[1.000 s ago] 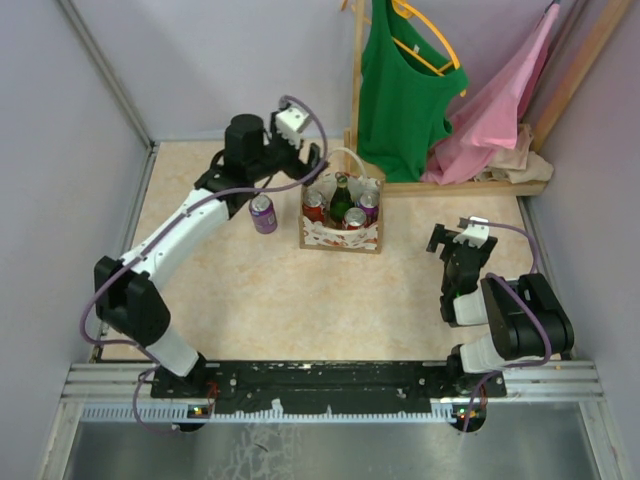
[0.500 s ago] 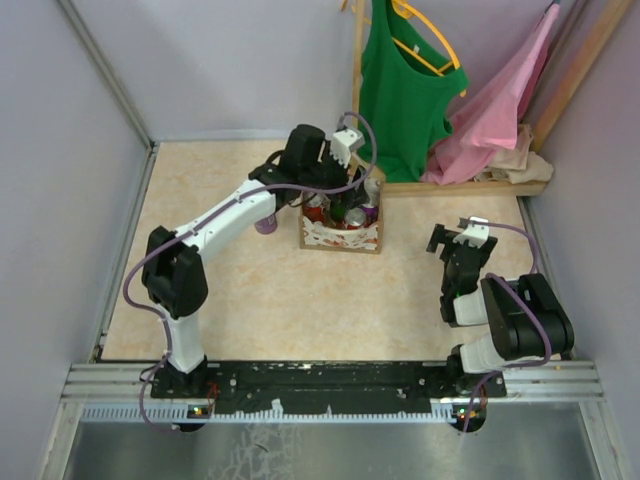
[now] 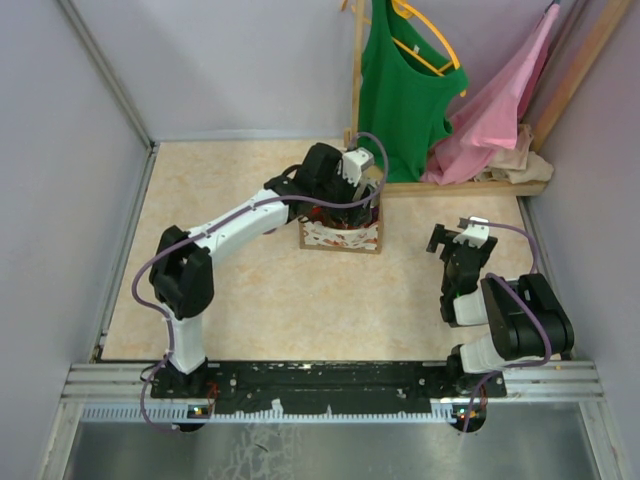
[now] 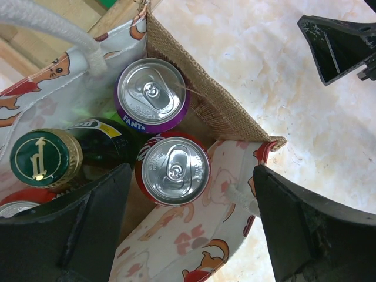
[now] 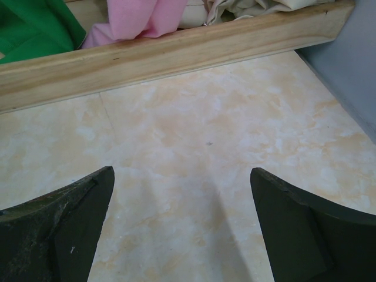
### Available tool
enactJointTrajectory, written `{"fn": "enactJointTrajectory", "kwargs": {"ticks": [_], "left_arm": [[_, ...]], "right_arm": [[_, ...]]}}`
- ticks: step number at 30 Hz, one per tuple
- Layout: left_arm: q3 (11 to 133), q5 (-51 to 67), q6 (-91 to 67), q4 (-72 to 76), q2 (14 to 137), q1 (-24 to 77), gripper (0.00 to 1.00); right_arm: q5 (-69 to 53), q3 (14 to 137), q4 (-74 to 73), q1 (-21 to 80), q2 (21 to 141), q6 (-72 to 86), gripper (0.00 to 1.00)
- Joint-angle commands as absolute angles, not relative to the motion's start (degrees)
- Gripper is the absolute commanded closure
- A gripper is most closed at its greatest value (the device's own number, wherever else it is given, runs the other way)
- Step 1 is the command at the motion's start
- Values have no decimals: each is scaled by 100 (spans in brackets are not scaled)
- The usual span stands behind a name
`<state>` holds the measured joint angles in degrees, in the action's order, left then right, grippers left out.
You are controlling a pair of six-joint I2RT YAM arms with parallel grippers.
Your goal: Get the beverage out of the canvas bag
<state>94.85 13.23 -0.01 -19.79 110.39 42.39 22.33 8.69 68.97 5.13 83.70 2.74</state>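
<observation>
The canvas bag (image 3: 341, 237), cream with a red print, stands mid-table; my left arm covers its top. In the left wrist view the bag (image 4: 194, 241) holds a purple Fanta can (image 4: 151, 95), a red can (image 4: 174, 170), a green bottle with a green cap (image 4: 38, 157) and part of another red can (image 4: 14, 207). My left gripper (image 3: 360, 183) is open just above the bag's mouth; in its own view the left gripper (image 4: 191, 194) has its jaws either side of the red can and the bag's near wall, touching nothing. My right gripper (image 3: 455, 238) is open and empty over the table.
A wooden rack base (image 3: 470, 186) runs behind the bag, with a green top (image 3: 400, 90) and a pink garment (image 3: 500, 110) hanging over it. The bag's rope handles (image 4: 53, 26) stand at its sides. The right wrist view shows the rail (image 5: 176, 53) ahead.
My left arm has swung right from beside the bag to over its mouth. The purple can that stood left of the bag is now hidden under the arm. The right arm has not moved.
</observation>
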Motion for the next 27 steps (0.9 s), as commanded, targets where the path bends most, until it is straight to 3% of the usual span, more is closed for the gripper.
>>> {"fn": "enactJointTrajectory", "kwargs": {"ticks": [1,4,8,10,17,27], "left_arm": [[9496,1211,-22,-2040,10868,4271,10],[9385,1249,-126,-2064,10897,4280,13],[9199,1207,-384,-1902,10904,4280,36],[9139,1099,-511,-1812,10927,4280,38],[9006,411,-888,-1699,10977,4350,11],[9119,157,-1188,-1525,11344,4415,5]], "right_arm": [[2247,993,7137,483,8325,272,1],[2250,993,7137,483,8323,272,1],[2253,993,7141,483,8323,267,1],[2255,993,7137,483,8323,272,1],[2248,993,7141,482,8323,270,1],[2248,993,7137,483,8323,270,1]]}}
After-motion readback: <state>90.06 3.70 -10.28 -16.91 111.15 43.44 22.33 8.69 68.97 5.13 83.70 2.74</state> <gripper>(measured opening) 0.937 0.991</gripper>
